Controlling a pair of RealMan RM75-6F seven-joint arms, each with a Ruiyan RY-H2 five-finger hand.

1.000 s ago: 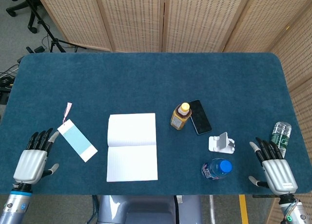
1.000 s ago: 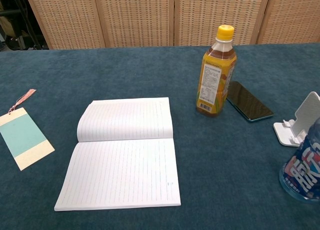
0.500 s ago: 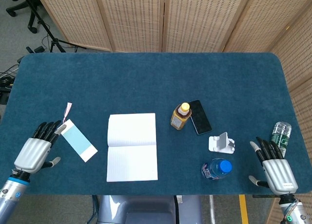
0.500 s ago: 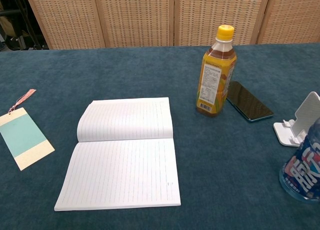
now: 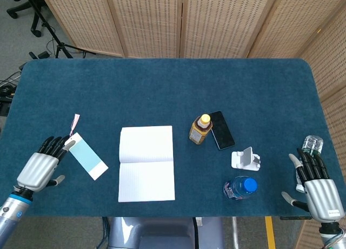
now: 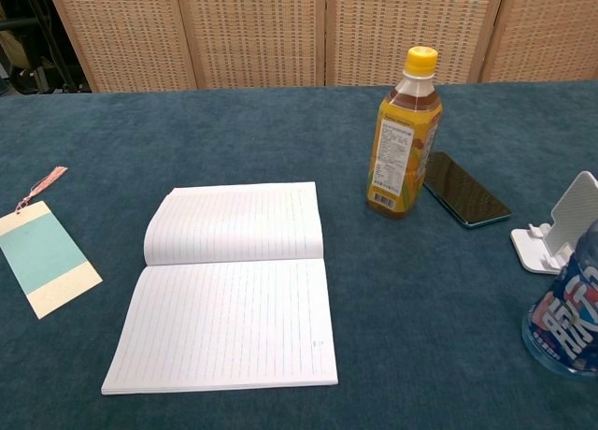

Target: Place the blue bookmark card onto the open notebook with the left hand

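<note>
Left hand (image 5: 37, 168) nearer flat rectangular bookmark (image 5: 86, 156)

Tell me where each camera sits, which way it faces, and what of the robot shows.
Head view: high above the near edge, looking down on the table; left hand by the blue bookmark card, right hand at the right edge.
Chest view: low, looking across the table; no hands show.
Shared: card, open notebook, yellow-capped bottle, phone.
</note>
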